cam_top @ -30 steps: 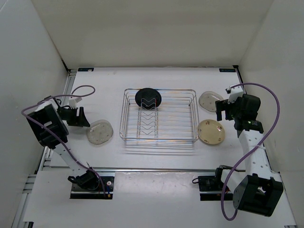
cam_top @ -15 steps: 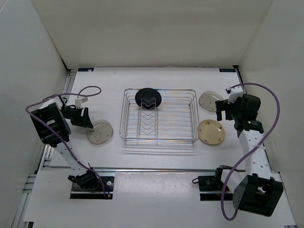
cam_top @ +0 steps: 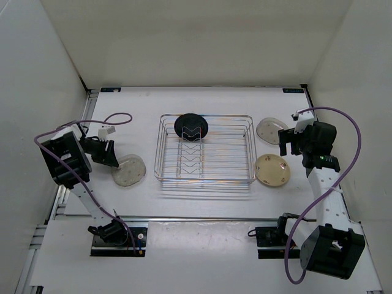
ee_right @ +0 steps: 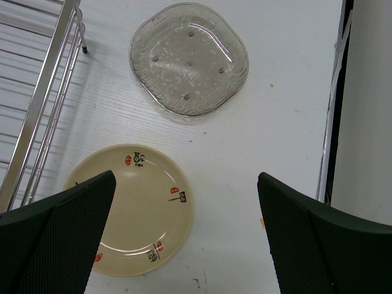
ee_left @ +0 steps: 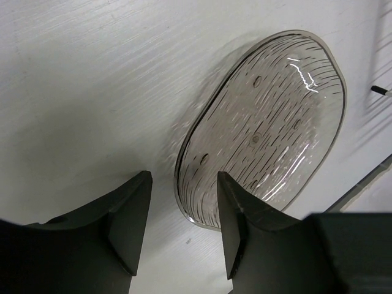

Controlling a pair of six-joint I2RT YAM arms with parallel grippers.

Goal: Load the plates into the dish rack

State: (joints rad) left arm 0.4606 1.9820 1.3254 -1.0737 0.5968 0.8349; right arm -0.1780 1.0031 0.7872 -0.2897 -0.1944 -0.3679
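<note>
Our left gripper (ee_left: 184, 179), half open, straddles the clear plate (ee_left: 263, 122) at its rim; the dish rack (cam_top: 252, 150) lies to our right.

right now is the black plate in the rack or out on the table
In. The black plate sits inside the dish rack, at its far end by the prong row.

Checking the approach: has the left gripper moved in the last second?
Yes. The left gripper has shifted right, toward the dish rack, closing on the clear plate.
</note>
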